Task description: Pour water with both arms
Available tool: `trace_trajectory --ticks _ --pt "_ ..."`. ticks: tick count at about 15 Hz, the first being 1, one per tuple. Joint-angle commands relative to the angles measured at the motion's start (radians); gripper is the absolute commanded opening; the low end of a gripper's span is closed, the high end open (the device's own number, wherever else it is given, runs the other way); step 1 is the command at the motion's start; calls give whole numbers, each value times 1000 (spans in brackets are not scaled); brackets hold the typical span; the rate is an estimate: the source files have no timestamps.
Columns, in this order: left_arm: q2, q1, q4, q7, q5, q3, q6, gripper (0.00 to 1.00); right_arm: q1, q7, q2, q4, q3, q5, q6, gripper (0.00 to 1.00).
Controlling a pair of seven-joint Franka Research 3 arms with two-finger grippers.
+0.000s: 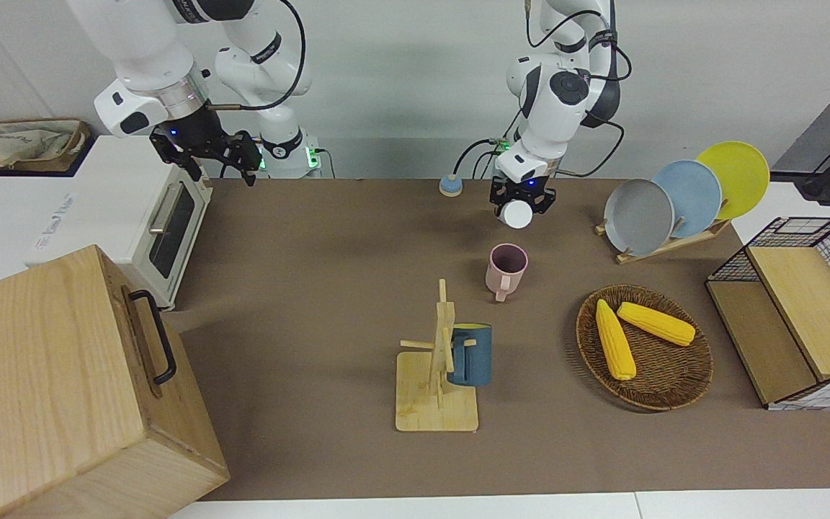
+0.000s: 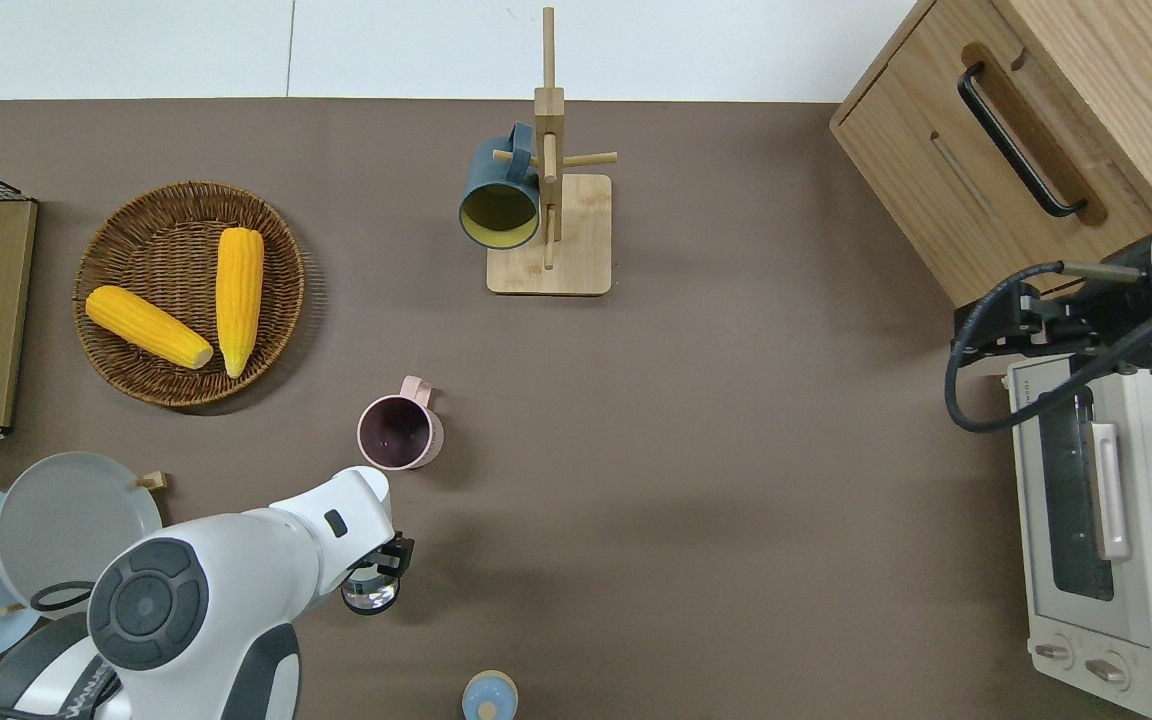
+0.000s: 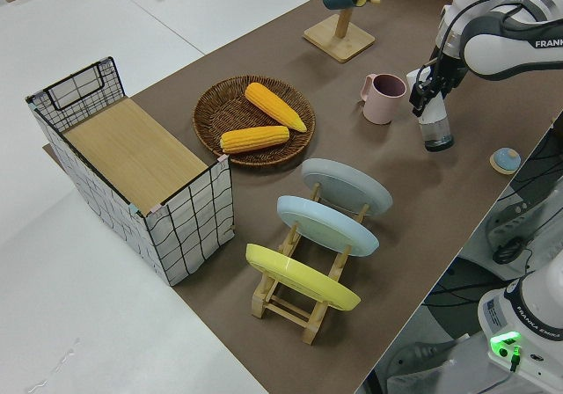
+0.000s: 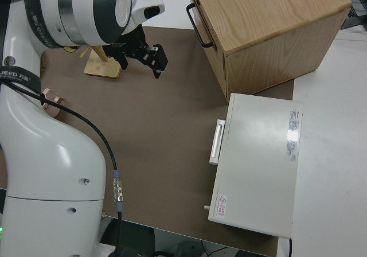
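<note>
Wooden cabinet point(image 1: 62, 389) sitting nearest the front camera, on the worktop point(image 1: 357, 238).
The left hand point(image 1: 522, 200) is gripping a clear bottle point(image 3: 435, 128), holding it tilted, its top leaning toward the mug, hanging over bare worktop just beside the pink mug point(image 2: 398, 432). The right hand point(image 1: 206, 148) is moving, its fingers spread open.

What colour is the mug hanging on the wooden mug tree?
The mug is dark blue outside and yellow inside; the overhead view shows it best.
</note>
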Motion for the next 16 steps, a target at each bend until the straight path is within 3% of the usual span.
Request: trace_trajectory --ticks 1,4,7,9,11,16 --pt "97 34 134 -54 83 3 -121 0 -54 -21 -18 -18 5 -7 11 992" --pt "256 22 330 -146 172 2 -291 0 24 -22 -31 -18 -107 -5 43 992" --pt "283 14 356 -177 192 0 -310 0 125 -33 -43 -21 -220 -5 45 992" --pt "283 13 356 -178 192 -1 -310 0 178 -30 -47 -24 -265 -5 47 992" --pt "283 13 358 -180 192 -3 -312 0 192 -24 -46 -23 -279 1 47 992" --pt "265 11 358 -191 192 -8 -359 0 192 -24 -44 -20 -263 16 43 992"
